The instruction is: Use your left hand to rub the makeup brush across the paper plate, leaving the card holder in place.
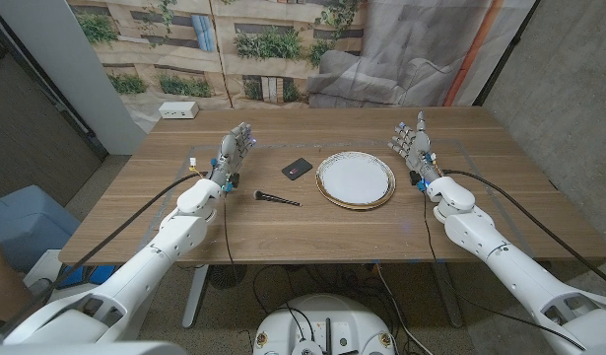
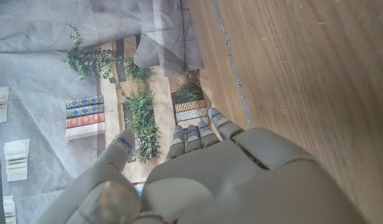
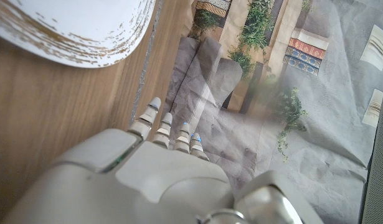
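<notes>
A black makeup brush [image 1: 277,198] lies on the table in front of the black card holder [image 1: 298,168]. To the right of both sits the white paper plate [image 1: 355,179] with a gold rim, its edge [image 3: 73,37] also in the right wrist view. My left hand [image 1: 234,153] stands on its edge left of the brush, fingers apart, holding nothing; its palm [image 2: 241,180] is toward the wrist camera. My right hand [image 1: 413,145] stands open just right of the plate, its palm [image 3: 154,180] toward its wrist camera.
A small white box [image 1: 179,110] sits at the table's far left corner. A printed backdrop and grey cloth hang behind the table. Bare wood lies in front of the brush and plate.
</notes>
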### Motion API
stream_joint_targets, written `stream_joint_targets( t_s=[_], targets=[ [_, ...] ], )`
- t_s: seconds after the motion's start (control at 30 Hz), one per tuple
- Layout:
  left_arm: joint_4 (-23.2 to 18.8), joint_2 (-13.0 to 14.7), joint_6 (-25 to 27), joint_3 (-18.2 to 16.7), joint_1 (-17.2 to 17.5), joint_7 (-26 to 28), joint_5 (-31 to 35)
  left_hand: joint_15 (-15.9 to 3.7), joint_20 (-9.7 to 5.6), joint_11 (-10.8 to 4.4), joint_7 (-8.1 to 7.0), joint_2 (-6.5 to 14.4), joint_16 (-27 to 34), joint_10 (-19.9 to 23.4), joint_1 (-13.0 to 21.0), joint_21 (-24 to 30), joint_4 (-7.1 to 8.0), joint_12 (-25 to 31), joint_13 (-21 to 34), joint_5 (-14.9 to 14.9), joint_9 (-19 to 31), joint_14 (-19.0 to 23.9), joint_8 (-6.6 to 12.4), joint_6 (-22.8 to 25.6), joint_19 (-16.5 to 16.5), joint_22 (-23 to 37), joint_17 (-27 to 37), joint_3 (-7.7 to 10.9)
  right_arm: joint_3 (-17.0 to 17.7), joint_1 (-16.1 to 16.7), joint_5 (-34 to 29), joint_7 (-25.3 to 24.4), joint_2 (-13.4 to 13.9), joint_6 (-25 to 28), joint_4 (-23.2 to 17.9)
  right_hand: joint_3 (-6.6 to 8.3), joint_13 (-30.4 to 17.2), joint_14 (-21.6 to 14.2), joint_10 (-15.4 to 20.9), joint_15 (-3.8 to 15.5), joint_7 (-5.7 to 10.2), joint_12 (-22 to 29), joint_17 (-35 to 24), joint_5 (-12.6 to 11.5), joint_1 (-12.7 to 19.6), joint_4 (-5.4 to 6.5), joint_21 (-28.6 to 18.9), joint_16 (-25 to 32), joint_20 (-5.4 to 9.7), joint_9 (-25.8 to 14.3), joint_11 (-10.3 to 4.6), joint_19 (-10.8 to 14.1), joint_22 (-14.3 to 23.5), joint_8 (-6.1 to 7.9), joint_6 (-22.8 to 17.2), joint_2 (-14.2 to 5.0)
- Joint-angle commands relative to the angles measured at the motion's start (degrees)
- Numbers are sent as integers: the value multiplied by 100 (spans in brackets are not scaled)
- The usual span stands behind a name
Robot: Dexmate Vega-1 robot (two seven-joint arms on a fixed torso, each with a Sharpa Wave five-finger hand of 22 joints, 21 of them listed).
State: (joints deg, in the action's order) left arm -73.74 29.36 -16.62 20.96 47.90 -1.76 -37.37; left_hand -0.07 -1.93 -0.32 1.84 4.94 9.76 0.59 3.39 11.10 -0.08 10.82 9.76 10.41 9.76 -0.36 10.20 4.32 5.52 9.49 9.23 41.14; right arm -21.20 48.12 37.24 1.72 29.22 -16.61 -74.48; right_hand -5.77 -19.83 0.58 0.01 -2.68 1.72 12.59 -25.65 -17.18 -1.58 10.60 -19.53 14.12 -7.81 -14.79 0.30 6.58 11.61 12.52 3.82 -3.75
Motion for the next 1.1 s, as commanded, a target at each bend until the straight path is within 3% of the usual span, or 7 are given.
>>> stream_joint_targets(
  t_s=[0.03,0.53,0.83,1.1],
  targets=[
    [-144,46,7,-70,105,142,-4,-11,-12,-51,-1,395,37,72,39,31,-38,35,26,38,15,1,27,51,60,29,15,34,-2,-1,-2,3,-3,-8,10,-3,-28,7,-54,-52,-6,35,-16,-33,34,25,-32,19,-39,-11,4,7,28,28,45,-568],
    [-1161,667,195,-179,709,502,345,-21,-20,-119,-43,370,39,138,108,34,-174,45,25,15,15,51,39,107,121,25,14,38,-1,-2,-2,7,-4,-12,16,-3,-28,6,-45,-49,-6,39,-16,-33,34,25,-31,20,-39,-11,7,6,28,27,47,-567],
    [-1531,936,-30,-264,1011,632,688,-150,-46,-155,-131,364,17,219,235,9,-376,50,25,-13,11,16,70,259,135,18,15,73,-2,-2,-2,8,-4,-13,17,-3,-27,4,-51,-48,-10,36,-16,-32,34,25,-31,20,-43,-11,4,6,28,28,45,-567],
    [-1968,1360,141,-375,1231,721,997,-180,-86,-211,-167,362,23,280,366,-14,-563,53,25,-28,8,27,81,361,129,12,18,117,-1,-2,-2,8,-4,-14,17,-3,-27,4,-51,-43,-5,36,-16,-32,34,25,-31,20,-40,-11,13,6,28,26,48,-567]
  ],
)
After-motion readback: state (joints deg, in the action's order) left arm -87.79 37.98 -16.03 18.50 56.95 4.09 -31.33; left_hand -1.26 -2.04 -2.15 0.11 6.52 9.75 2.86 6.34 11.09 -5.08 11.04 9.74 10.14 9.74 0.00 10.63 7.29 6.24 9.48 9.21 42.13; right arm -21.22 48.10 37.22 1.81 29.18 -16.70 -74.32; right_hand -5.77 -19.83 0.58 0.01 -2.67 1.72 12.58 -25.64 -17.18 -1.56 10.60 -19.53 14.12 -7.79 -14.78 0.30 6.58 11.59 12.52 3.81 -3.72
